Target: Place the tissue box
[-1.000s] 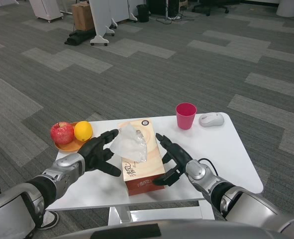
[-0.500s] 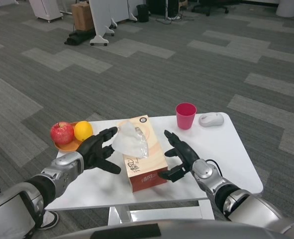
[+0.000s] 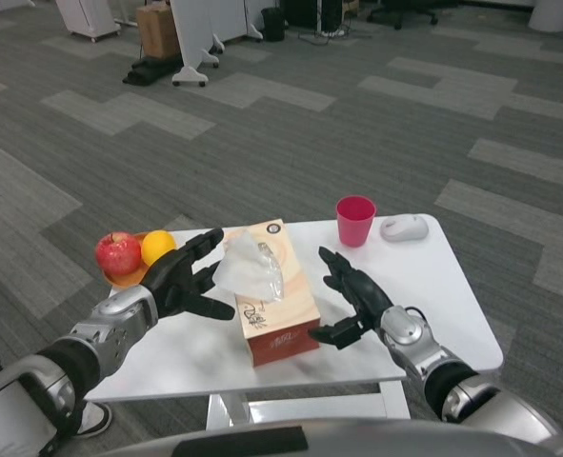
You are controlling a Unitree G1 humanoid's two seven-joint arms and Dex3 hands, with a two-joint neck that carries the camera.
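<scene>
Since the earlier frames I had drawn both hands away from the tissue box [image 3: 273,290], leaving gaps on each side. In the head view, my left hand [image 3: 184,278] and right hand [image 3: 353,297] were spread wide, holding nothing. The box lay near the middle of the white table [image 3: 443,295], its long axis running away from me, a tissue [image 3: 248,269] sticking up. An apple [image 3: 118,253] and orange [image 3: 158,248] sat left; a pink cup [image 3: 355,221] and mouse [image 3: 404,228] stood beyond.
</scene>
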